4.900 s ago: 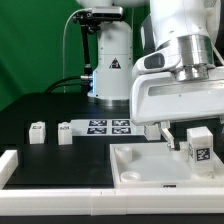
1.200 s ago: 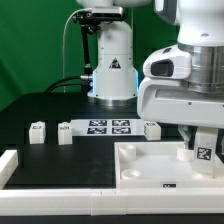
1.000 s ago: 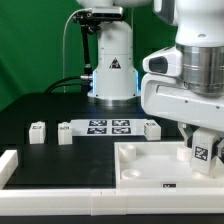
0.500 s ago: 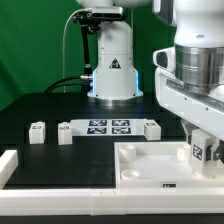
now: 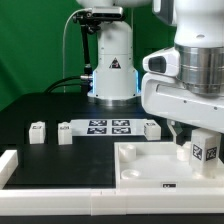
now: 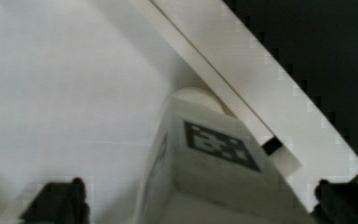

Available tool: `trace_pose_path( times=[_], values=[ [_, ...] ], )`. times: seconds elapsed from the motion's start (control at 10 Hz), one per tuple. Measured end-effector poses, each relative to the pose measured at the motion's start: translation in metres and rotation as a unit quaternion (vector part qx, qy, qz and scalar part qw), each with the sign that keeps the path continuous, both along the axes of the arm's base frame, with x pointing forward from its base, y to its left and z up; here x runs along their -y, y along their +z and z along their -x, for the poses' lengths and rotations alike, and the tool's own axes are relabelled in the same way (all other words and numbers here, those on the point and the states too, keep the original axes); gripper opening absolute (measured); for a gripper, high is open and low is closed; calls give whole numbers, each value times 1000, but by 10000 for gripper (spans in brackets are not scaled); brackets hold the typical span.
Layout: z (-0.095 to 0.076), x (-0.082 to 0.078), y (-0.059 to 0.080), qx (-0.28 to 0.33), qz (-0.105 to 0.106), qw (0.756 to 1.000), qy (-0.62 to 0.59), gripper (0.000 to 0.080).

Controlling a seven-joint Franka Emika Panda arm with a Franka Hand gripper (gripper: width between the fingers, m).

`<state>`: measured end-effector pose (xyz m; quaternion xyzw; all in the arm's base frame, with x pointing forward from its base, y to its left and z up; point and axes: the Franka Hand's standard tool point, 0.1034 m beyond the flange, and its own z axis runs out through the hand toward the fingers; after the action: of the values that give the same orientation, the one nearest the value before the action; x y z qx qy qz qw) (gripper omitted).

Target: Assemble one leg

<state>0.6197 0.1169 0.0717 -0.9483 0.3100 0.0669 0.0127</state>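
Observation:
A white leg (image 5: 203,152) with a black-and-white tag stands upright at the exterior view's right end of the large white square board (image 5: 145,165). My gripper (image 5: 198,143) hangs right over it, its body hiding the leg's top. In the wrist view the leg (image 6: 211,150) stands between my two dark fingertips (image 6: 55,200), which are spread wide with gaps on both sides of it, so my gripper (image 6: 194,205) is open around the leg. Three more legs lie on the black table: two to the left (image 5: 38,130) (image 5: 65,130) and one by the arm (image 5: 152,127).
The marker board (image 5: 108,126) lies flat on the table between the loose legs. A white raised wall (image 5: 12,165) runs along the front left. The robot base (image 5: 110,65) stands behind the marker board.
My wrist has turned over the last second while staying over the leg. The leg's tag now faces slightly more to the exterior view's right. The other legs have not moved.

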Motion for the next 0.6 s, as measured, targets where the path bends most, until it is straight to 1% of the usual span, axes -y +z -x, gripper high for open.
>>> trace_pose_path(
  times=[0.1, 0.2, 0.4, 0.5, 0.6],
  values=[
    [0, -1, 1, 4, -6, 999, 51, 646],
    [-1, 0, 2, 9, -14, 993, 119, 646],
    [-1, 2, 2, 15, -24, 978, 208, 649],
    [0, 1, 2, 17, -28, 968, 248, 649],
    [1, 0, 2, 20, -31, 952, 303, 649]
  ],
)
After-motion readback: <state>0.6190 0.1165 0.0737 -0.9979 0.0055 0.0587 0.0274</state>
